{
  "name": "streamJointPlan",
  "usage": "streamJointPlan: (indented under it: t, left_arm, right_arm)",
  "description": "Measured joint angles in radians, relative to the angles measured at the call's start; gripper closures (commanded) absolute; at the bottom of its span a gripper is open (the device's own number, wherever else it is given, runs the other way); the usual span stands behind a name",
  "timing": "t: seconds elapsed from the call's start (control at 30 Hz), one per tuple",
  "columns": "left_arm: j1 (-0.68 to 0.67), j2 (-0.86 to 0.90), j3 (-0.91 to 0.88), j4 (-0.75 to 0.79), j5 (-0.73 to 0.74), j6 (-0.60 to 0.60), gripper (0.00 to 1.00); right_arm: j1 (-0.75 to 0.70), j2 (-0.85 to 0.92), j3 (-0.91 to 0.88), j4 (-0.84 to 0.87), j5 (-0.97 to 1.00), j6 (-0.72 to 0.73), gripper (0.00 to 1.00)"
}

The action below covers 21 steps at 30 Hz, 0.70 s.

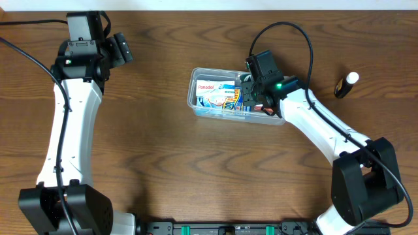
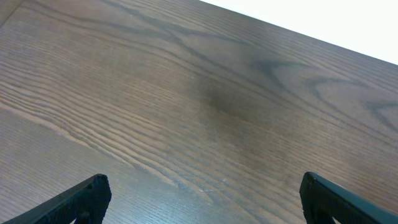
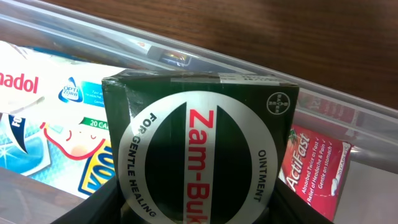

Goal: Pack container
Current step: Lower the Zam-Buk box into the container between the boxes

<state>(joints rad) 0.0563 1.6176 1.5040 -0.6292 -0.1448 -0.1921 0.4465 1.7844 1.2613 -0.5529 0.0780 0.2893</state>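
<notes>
The clear plastic container (image 1: pixel 193 91) sits mid-table, its rim (image 3: pixel 186 50) crossing the right wrist view. My right gripper (image 1: pixel 251 94) is shut on a dark green Zam-Buk ointment box (image 3: pixel 199 124), held upright at the container's right end, over or inside it. Both fingers (image 3: pixel 102 196) press the box's sides. Inside the container lie a white Panadol box (image 1: pixel 208 86), a blue and yellow box (image 1: pixel 226 99) and a red ActiFast box (image 3: pixel 317 165). My left gripper (image 1: pixel 121 48) stands open far to the left, with only bare wood between its fingers (image 2: pixel 81 199).
A small black tube with a white cap (image 1: pixel 346 84) lies on the table to the right of the container. The right arm's cable loops above the container. The table's far edge (image 2: pixel 298 28) shows in the left wrist view.
</notes>
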Motion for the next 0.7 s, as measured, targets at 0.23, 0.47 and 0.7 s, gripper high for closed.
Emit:
streamJointPlan:
  t: [0.23, 0.47, 0.7]
  left_arm:
    - [0.0, 0.0, 0.0, 0.0, 0.0, 0.0, 0.02]
    - [0.0, 0.0, 0.0, 0.0, 0.0, 0.0, 0.02]
    - [0.0, 0.0, 0.0, 0.0, 0.0, 0.0, 0.02]
  right_arm:
    - [0.0, -0.018, -0.002, -0.059, -0.026, 0.023, 0.71]
    - [0.0, -0.022, -0.007, -0.11, -0.037, 0.095, 0.68]
    - [0.016, -0.023, -0.008, -0.079, -0.022, 0.155, 0.67]
